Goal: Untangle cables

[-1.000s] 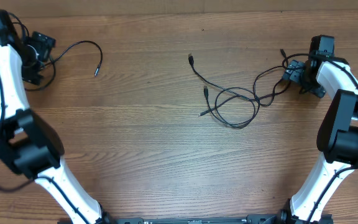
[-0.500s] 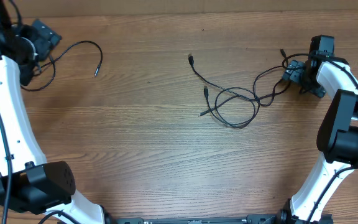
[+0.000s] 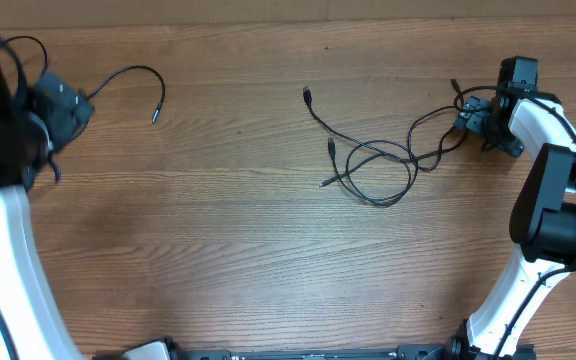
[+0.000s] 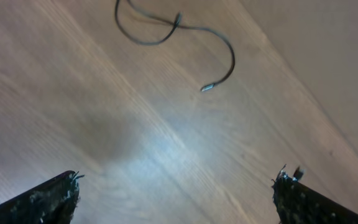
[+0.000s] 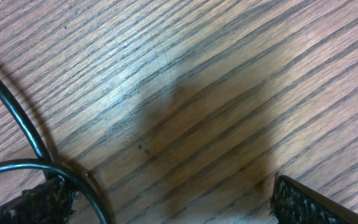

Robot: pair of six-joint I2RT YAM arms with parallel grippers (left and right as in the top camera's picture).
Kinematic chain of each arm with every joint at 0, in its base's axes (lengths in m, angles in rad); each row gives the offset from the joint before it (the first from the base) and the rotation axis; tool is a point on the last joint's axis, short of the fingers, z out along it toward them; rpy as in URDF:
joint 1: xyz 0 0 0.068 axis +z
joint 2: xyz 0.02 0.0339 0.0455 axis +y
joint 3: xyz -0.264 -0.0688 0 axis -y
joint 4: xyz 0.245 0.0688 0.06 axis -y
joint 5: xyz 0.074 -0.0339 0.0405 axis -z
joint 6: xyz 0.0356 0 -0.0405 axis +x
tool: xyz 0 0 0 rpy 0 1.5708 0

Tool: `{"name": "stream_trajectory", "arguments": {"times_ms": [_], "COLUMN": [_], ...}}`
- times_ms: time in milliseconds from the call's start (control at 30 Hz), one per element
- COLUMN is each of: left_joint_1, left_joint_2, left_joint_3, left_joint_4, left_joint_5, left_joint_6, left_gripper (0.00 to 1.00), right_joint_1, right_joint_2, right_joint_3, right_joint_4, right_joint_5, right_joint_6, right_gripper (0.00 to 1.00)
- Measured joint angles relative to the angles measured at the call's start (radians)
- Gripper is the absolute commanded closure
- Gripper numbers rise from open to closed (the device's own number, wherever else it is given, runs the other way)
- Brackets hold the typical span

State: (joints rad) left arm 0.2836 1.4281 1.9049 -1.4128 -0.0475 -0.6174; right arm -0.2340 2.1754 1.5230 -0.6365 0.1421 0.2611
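I am viewing the left gripper (image 4: pixel 176 199) with its fingers standing wide apart and holding nothing. It is hanging above the table (image 3: pixel 268 250) near the far left corner, and its arm is showing blurred in the overhead view.

A single cable (image 3: pixel 133 78) is lying loose just beside that gripper, curving round to a small plug end. It is lying well apart from the other cords.

The tangled cables (image 3: pixel 373 160) are lying right of centre, looping over one another. Several plug ends are pointing left, and strands are running right toward the right gripper (image 5: pixel 166 202).

That gripper is sitting low over the wood, fingers likewise spread wide, with nothing between them. One strand of the tangle is passing close by one fingertip; I cannot tell whether it is touching.
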Motion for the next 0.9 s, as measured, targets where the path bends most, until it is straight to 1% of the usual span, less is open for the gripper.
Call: {"name": "stream_trajectory", "arguments": {"times_ms": [167,233,333,367,467,533,600,733,900], "left_joint_1": [0.000,0.000,0.000,0.000,0.000,0.000,0.000,0.000,0.000], "left_joint_2": [-0.265,-0.366,-0.493,-0.559,-0.650,-0.678,-0.680,-0.671,-0.669], "left_joint_3": [-0.333,-0.458,-0.592,-0.651,-0.729,-0.767,-0.798,-0.832,-0.835], "left_joint_4": [0.113,0.123,0.123,0.121,0.096,0.060,0.029,0.023,0.023], "left_joint_5": [-0.002,-0.002,-0.002,-0.002,-0.002,-0.002,-0.002,0.002,0.068], "left_joint_6": [-0.004,-0.005,-0.005,-0.007,-0.008,-0.008,-0.008,-0.008,-0.008], "left_gripper": [0.00,0.01,0.00,0.00,0.00,0.00,0.00,0.00,0.01], "right_joint_1": [0.000,0.000,0.000,0.000,0.000,0.000,0.000,0.000,0.000], "right_joint_2": [0.000,0.000,0.000,0.000,0.000,0.000,0.000,0.000,0.000], "right_joint_3": [0.000,0.000,0.000,0.000,0.000,0.000,0.000,0.000,0.000], "right_joint_4": [0.001,0.001,0.002,0.002,0.002,0.002,0.002,0.002,0.002], "right_joint_5": [0.001,0.001,0.001,0.001,0.000,0.001,0.001,0.001,0.001], "right_joint_6": [0.000,0.000,0.000,0.000,0.000,0.000,0.000,0.000,0.000], "right_gripper": [0.00,0.00,0.00,0.00,0.00,0.00,0.00,0.00,0.00]}}
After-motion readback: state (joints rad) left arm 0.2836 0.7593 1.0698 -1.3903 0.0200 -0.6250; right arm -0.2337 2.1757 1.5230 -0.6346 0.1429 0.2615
